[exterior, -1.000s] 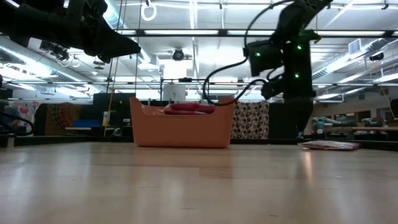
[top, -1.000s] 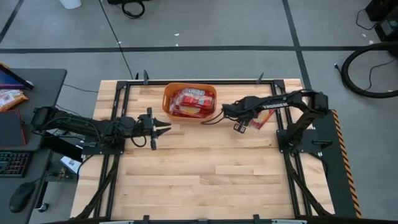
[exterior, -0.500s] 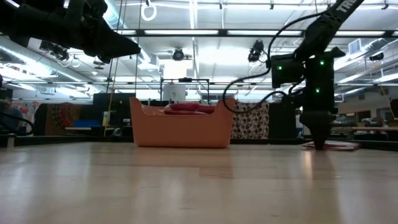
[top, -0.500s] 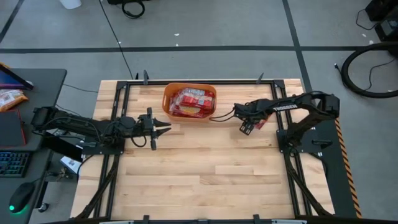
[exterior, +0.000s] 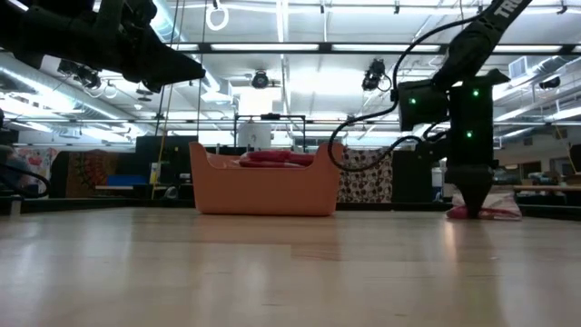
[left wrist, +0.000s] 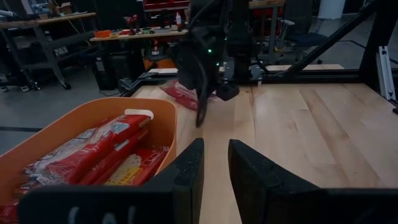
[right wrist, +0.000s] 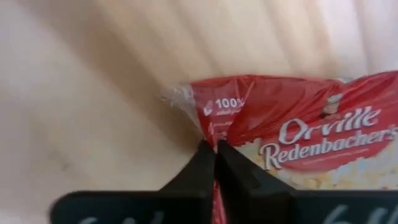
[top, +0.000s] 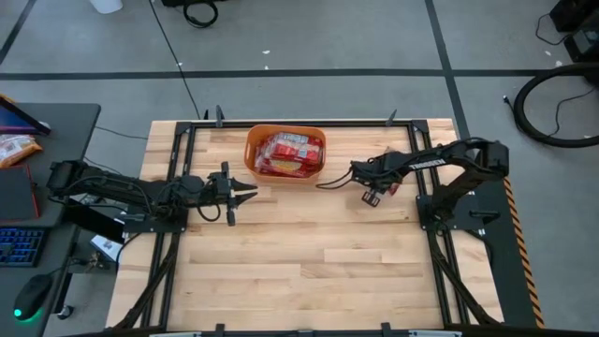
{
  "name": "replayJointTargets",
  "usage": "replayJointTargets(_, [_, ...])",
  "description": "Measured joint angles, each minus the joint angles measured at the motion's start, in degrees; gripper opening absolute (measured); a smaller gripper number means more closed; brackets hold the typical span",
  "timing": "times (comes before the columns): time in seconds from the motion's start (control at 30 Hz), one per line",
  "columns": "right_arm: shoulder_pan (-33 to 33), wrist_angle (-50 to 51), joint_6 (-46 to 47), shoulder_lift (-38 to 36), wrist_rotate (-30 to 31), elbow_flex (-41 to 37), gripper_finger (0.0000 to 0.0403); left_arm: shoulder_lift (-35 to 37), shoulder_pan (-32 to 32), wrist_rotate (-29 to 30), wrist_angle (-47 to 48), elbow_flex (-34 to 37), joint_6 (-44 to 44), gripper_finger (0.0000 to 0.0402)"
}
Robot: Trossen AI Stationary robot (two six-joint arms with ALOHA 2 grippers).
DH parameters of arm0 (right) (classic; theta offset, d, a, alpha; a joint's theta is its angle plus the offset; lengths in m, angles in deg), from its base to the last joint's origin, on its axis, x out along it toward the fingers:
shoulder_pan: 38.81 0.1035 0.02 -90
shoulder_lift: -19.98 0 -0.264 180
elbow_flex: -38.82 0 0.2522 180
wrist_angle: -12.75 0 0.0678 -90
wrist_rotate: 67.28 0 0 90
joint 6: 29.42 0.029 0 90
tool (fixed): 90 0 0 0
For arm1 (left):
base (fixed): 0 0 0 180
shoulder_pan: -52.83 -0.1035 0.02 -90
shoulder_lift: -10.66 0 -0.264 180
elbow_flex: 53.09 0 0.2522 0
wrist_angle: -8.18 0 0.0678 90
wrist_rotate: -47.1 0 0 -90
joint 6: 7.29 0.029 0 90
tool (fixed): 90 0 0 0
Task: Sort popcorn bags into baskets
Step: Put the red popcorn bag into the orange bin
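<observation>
right gripper (right wrist: 215,154) pinching a bag (right wrist: 298,137)
it is lying right of the tub (top: 254,150); left gripper (top: 251,194), nearly closed, is waiting beside it.

The right gripper (top: 372,194) stands at table level, fingers pinched on the edge of a popcorn bag (right wrist: 298,140); that bag lies flat beneath and beyond it. Bare tabletop (top: 299,262) extends toward the near side. The orange tub (top: 284,153), filled with packets, sits beyond the path toward the left gripper (top: 245,194), which hovers just beside the tub's near corner.
</observation>
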Motion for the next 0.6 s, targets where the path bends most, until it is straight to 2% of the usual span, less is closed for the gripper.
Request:
replayJointTargets(0.07, [1.54,2.01,0.0,0.17,-0.96,1.97,0.0008,0.0,-0.02,0.0,-0.01,0.02,0.02,0.0078])
replayJointTargets(0.13, [3.34,3.62,0.19,0.14,-0.59,5.11,0.001,0.0,-0.01,0.0,-0.02,0.02,0.04,0.0078])
replayJointTargets(0.37, [9.98,11.53,-0.14,0.12,6.38,19.65,0.0006,0.0,0.01,0.0,-0.04,0.03,0.04,0.0078])
replayJointTargets(0.6, [15.71,10.89,-7.06,0.02,19.42,33.99,0.0007,0.0,0.0,0.0,-0.64,0.04,0.04,0.0078])
